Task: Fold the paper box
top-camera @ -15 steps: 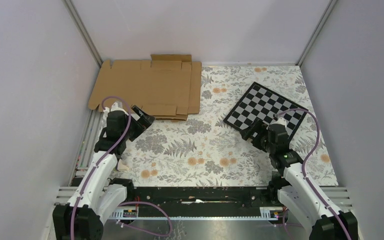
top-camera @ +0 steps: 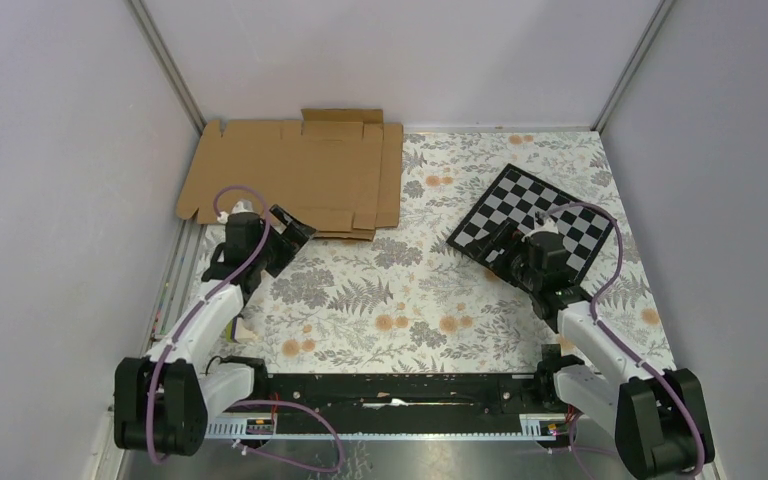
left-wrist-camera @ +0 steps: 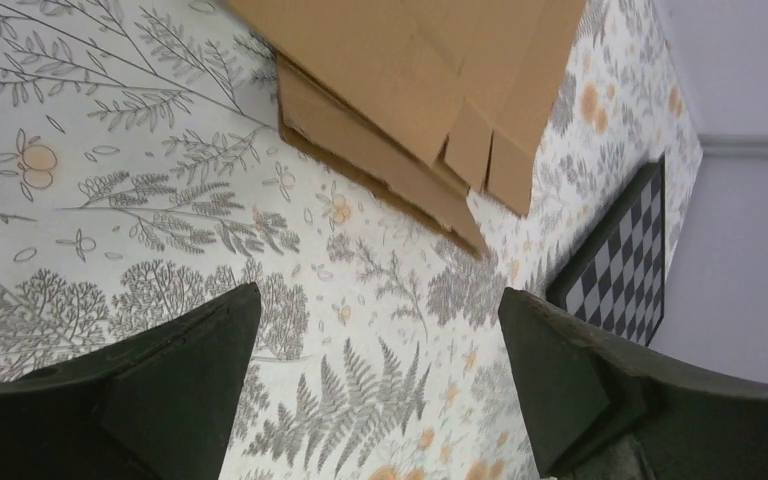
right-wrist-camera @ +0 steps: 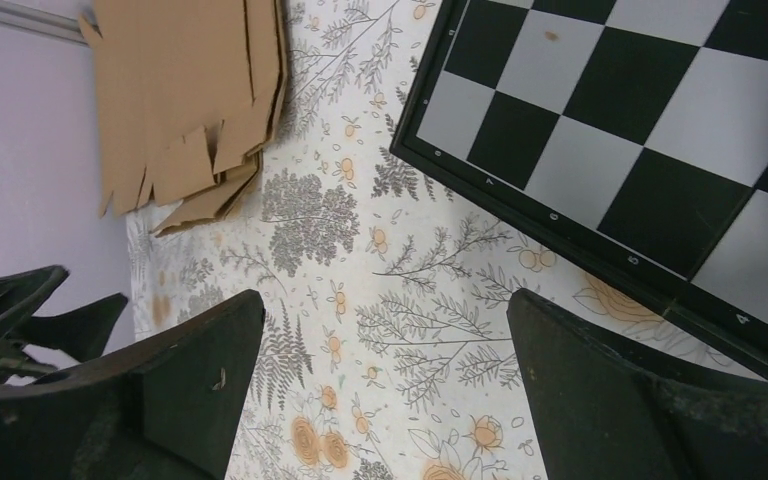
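You are looking at a table [top-camera: 410,330] with a white cloth [left-wrist-camera: 110,200] on it. The cloth has gray ferns and small orange flowers all over. Behind the table stands the back wall [top-camera: 400,50], plain and pale. The left wall [top-camera: 50,200] and the right wall [top-camera: 730,200] stand close at the table's two sides. A thin left post [top-camera: 167,60] of silver metal runs up the corner behind the table, and a right post [top-camera: 636,60] does the same. A black rail [top-camera: 410,383] lies along the table's near edge, with a shiny metal strip [top-camera: 410,460] just in front. The light is soft and even.
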`<state>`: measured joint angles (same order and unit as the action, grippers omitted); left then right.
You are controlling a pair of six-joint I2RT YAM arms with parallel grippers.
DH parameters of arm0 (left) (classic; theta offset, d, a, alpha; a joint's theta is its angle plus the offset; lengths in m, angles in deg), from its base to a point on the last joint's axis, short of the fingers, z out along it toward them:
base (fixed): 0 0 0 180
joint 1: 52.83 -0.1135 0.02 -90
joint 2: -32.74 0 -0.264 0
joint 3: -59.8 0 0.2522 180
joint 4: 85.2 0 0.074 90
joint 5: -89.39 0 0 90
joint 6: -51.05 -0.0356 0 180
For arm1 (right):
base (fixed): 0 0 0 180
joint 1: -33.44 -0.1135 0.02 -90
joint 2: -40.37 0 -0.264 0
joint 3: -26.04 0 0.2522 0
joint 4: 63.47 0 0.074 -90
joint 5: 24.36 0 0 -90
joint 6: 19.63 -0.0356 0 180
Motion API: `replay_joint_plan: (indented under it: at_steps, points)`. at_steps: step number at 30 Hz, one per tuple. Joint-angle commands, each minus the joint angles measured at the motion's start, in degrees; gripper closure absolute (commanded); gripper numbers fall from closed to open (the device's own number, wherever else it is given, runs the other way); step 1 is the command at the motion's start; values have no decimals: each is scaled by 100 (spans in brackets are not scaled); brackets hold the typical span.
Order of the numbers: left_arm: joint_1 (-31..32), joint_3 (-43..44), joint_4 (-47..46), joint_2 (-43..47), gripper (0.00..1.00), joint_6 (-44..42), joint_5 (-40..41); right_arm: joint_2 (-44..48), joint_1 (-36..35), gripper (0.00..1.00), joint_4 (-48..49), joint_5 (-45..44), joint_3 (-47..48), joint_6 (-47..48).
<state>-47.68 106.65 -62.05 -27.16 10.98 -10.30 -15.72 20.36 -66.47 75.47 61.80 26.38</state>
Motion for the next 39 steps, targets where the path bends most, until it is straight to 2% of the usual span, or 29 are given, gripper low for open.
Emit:
replay_joint_plan:
  at_steps: [1, 2, 4, 11, 19, 28, 31, 35, 38, 39]
  points:
    - [-23, 199, -666, -516, 2, 986, 874, -73, -4, 1, 531, 296, 259, -130]
    - [-23, 292, -595, -660, 3, 1198, 1377, -26, -2, 1, 471, 259, 259, -95]
    - [-55, 483, -507, -1010, 6, 1527, 1854, 129, -1, 1, 393, 170, 214, 1]
    - [-480, 1282, -436, -2089, 8, 1783, 2222, 561, -107, 1, -67, -277, 283, 590]
    - [-625, 1683, -672, -3109, 9, 1734, 1927, 402, -336, 1, 12, -438, 356, 673]
    - [-691, 1714, -1951, -3986, 12, 1734, 934, 327, -368, 1, 49, -377, 400, 655]
    - [-692, 1798, -2370, -4237, 19, 1757, 450, 311, -368, 1, 49, -360, 409, 626]
    - [-693, 1793, -2907, -4424, 35, 1821, -54, 335, -363, 1, 27, -354, 434, 599]
    - [-678, 1681, -3367, -4280, 45, 1752, -218, 353, -366, 1, -12, -362, 464, 602]
    - [-680, 1638, -3509, -4216, 51, 1730, -258, 343, -367, 1, -15, -352, 472, 605]
